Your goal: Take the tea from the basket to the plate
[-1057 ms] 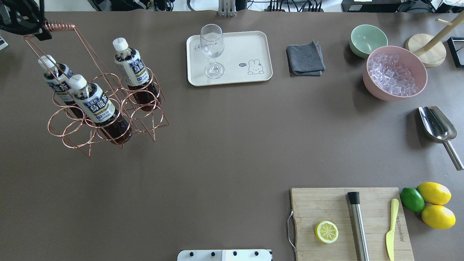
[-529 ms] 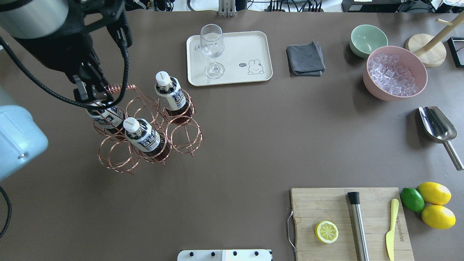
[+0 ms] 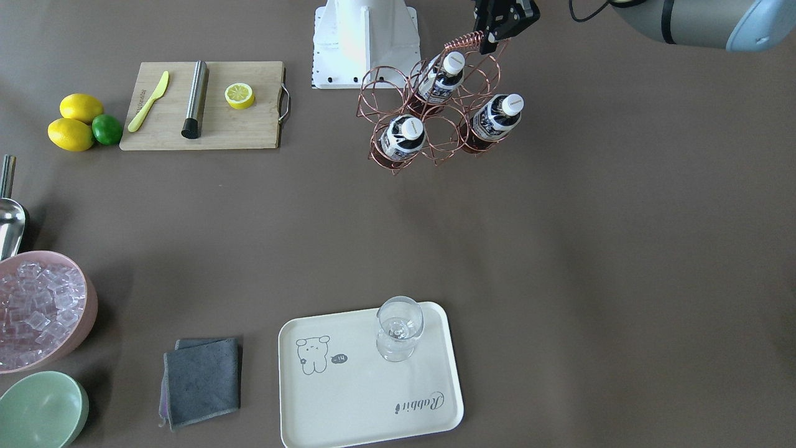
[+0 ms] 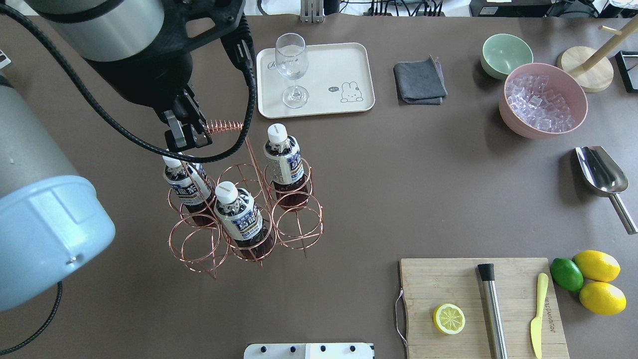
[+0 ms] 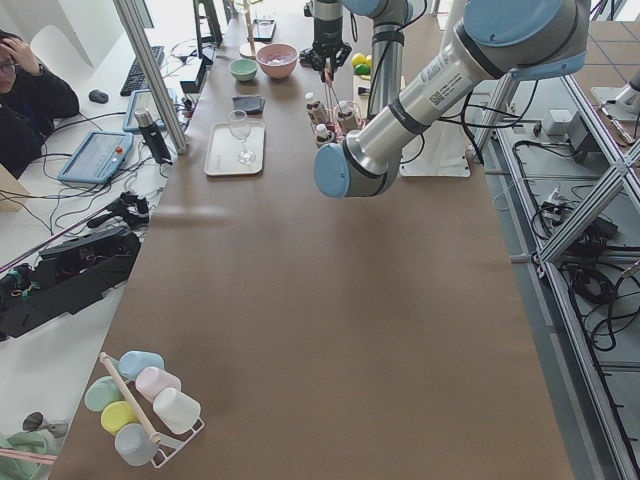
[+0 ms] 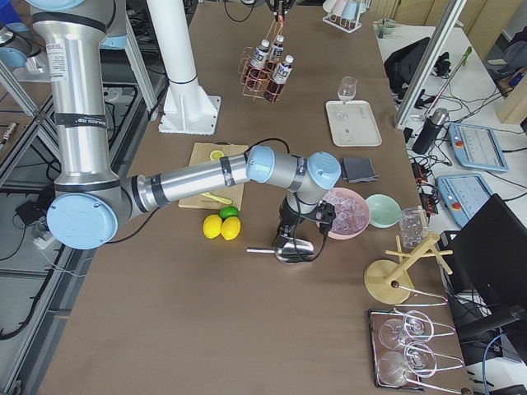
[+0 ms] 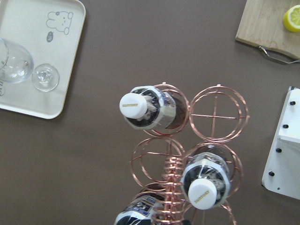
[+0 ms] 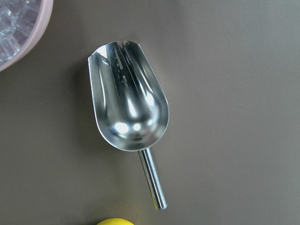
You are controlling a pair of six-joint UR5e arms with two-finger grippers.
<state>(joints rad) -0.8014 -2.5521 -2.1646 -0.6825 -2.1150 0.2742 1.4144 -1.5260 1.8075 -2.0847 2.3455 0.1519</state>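
Note:
The copper wire basket hangs by its coiled handle from my left gripper, which is shut on that handle left of the table's centre. Three tea bottles stand in its rings: one nearest the plate, one in front, and one partly under the gripper. The left wrist view looks down on the basket and a white-capped tea. The cream plate lies at the far side and carries no bottle. My right gripper hovers over the scoop. It is open.
A wine glass stands on the plate's left half. A grey cloth, green bowl and pink ice bowl sit to its right. The metal scoop, a cutting board with a lemon half, and lemons fill the right side.
My left arm has carried the basket with its three bottles from the far left corner rightward and nearer the robot. The basket now hangs more upright.

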